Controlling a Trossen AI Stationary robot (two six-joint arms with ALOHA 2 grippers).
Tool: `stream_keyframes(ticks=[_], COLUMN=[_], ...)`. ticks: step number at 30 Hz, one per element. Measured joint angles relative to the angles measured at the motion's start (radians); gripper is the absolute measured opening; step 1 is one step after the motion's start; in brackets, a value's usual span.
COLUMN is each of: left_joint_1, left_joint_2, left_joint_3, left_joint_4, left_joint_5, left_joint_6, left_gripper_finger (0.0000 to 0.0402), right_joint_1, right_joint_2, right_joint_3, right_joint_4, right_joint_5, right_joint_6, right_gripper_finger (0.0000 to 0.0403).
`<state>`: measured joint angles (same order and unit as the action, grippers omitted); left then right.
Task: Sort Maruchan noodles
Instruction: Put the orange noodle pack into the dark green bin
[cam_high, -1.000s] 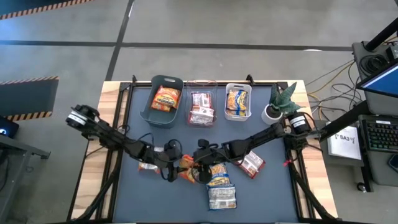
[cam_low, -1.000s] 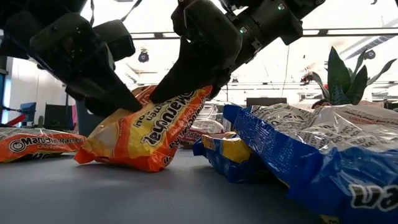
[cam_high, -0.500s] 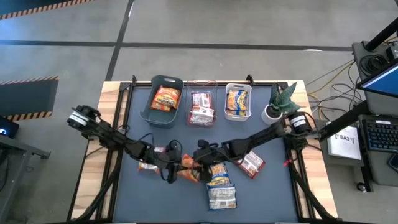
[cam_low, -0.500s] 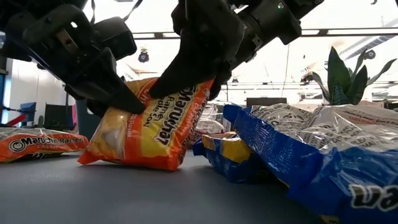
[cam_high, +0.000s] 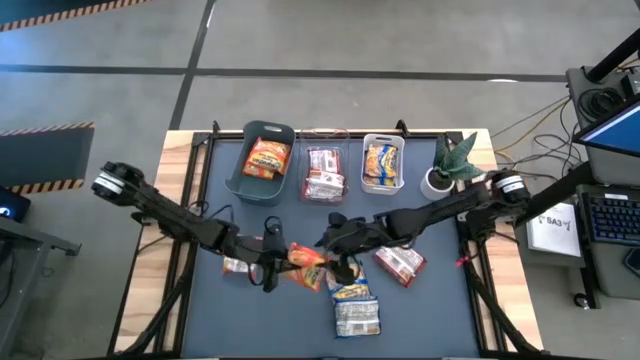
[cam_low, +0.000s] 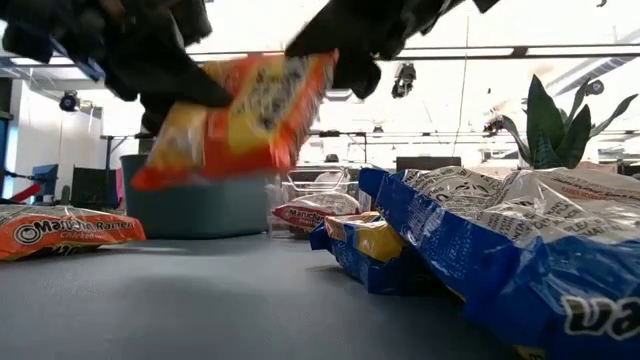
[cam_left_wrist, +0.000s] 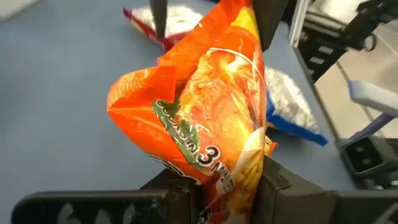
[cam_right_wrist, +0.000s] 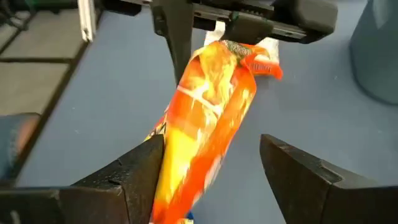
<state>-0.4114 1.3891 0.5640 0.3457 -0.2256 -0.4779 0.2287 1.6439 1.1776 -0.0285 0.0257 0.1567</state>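
The left gripper (cam_high: 272, 262) has its fingers clamped on one end of an orange noodle packet (cam_high: 306, 267), which hangs in the air over the middle of the worktop (cam_high: 200, 320), clear of the surface in the low view. The right gripper (cam_right_wrist: 211, 165) sits at the packet's other end with its fingers spread apart on either side of it, not pinching.

The main risk is a slip: the packet is glossy and gripped only at a crumpled edge, so a quick swing toward the bins could let it slide out (or tear at the seam). The open right fingers are close enough to snag the free end as the arms part. A drop here would land it on the blue-and-yellow packets (cam_high: 352, 293) just beside it, mixing the pile further.

At the far edge stand three bins. The teal bin (cam_high: 244, 178) holds an orange packet, the clear bin (cam_high: 324, 134) red-and-white ones, and the white bin (cam_high: 366, 145) a yellow one. So the held packet probably belongs in the teal bin. Other loose packets lie on the worktop: one under the left arm (cam_high: 236, 266) and a red-and-white packet (cam_high: 401, 263) to the right.
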Motion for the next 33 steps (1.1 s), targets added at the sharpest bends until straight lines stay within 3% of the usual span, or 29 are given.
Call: stream_keyframes(ticks=[7,12,17,22,26,33], left_joint_1=[0.013,0.04,0.138,0.309,0.468,0.754], left_joint_2=[-0.186,-0.289,-0.328,-0.329,-0.326,-0.317], left_joint_3=[0.083,0.211,0.372,0.512,0.565,0.554], left_joint_4=[-0.258,-0.63,-1.016,-1.206,-1.228,-1.247], left_joint_5=[-0.05,-0.177,-0.237,-0.237,-0.171,0.033], left_joint_6=[0.014,0.033,0.06,0.147,0.262,0.429], left_gripper_finger=[0.0066,0.0066,0.0066,0.0066,0.0066,0.0066], right_joint_1=[0.0,0.0,0.0,0.0,0.0,0.0], right_joint_2=[-0.171,-0.255,-0.287,-0.297,-0.298,-0.298], right_joint_3=[-0.121,-0.225,-0.311,-0.35,-0.351,-0.351], right_joint_4=[0.008,0.134,0.255,0.273,0.283,0.295], right_joint_5=[0.001,0.003,0.003,0.003,0.003,0.003], right_joint_6=[-0.014,-0.012,-0.012,-0.02,-0.028,-0.064], right_gripper_finger=[0.026,0.0255,0.0256,0.0254,0.0251,0.0256])
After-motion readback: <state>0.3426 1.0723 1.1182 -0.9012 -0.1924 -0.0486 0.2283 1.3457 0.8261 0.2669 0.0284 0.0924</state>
